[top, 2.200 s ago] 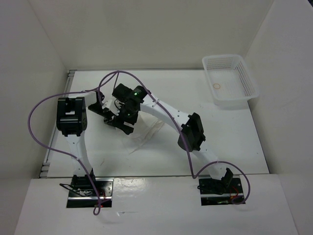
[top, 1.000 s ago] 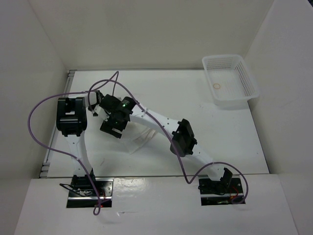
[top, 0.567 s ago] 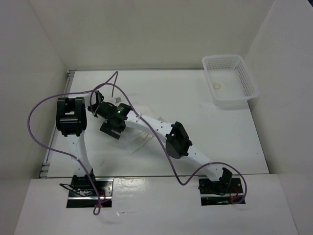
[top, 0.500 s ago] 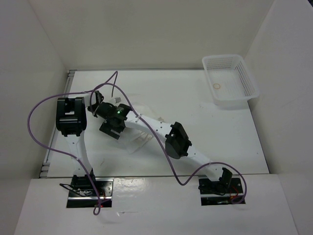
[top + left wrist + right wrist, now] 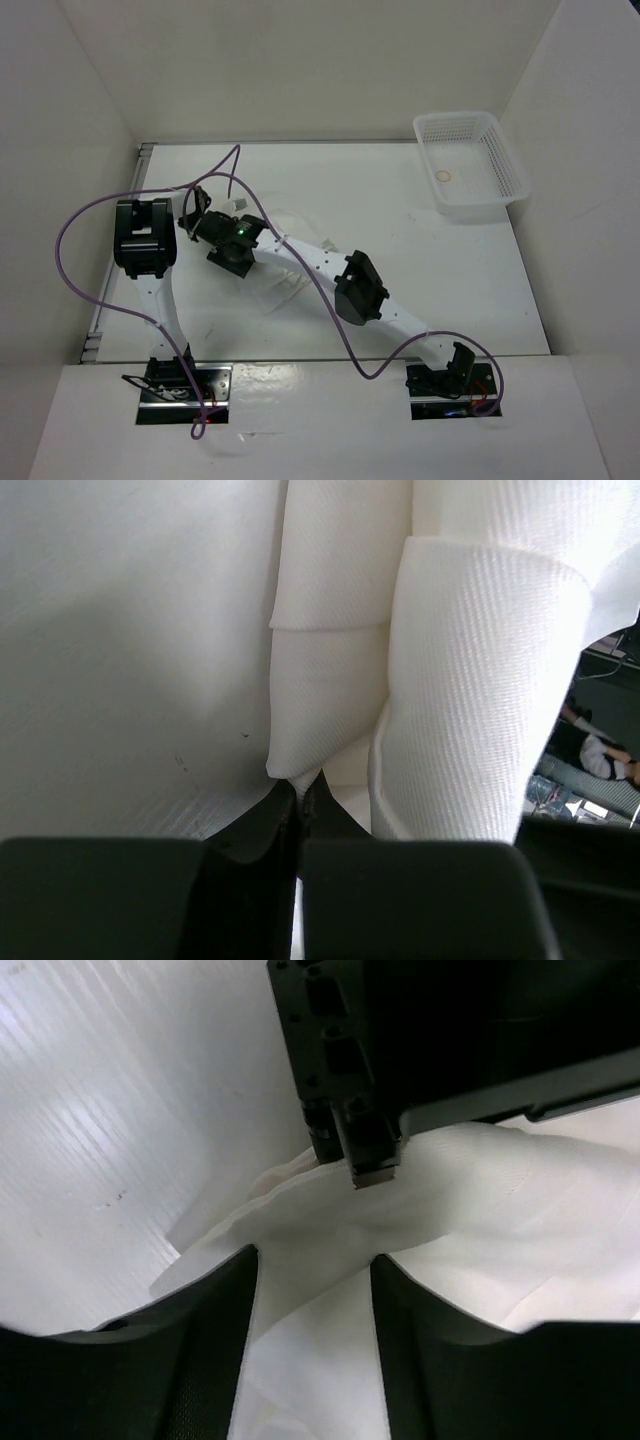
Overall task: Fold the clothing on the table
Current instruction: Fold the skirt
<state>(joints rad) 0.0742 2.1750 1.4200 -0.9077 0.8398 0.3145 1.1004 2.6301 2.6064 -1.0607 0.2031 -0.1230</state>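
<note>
Left wrist view shows the left gripper (image 5: 298,796) clenched on a narrow fold of the clothing (image 5: 470,680), with the pleated white fabric rising from its closed fingers. In the right wrist view the right gripper (image 5: 313,1258) is just beside it, its jaws apart and a flap of the same fabric lying between them. The fingers (image 5: 215,1350) do not press the cloth yet, so I judge this hand as released and ready to grasp. From above, the clothing lies on the left half of the table (image 5: 450,290), about halfway between the near and far edges, well apart from the basket (image 5: 470,208) in the far right corner. The step in hand seems to be taking a second hold on the garment. To do it well, the right gripper should close only when the whole thickness of the flap is inside the jaws, not one pleat alone. It should also take the cloth a little apart from the left hold, so that both hands can stretch the edge flat. The risk is that the thin cloth slips out, or that the two grippers knock each other.
</note>
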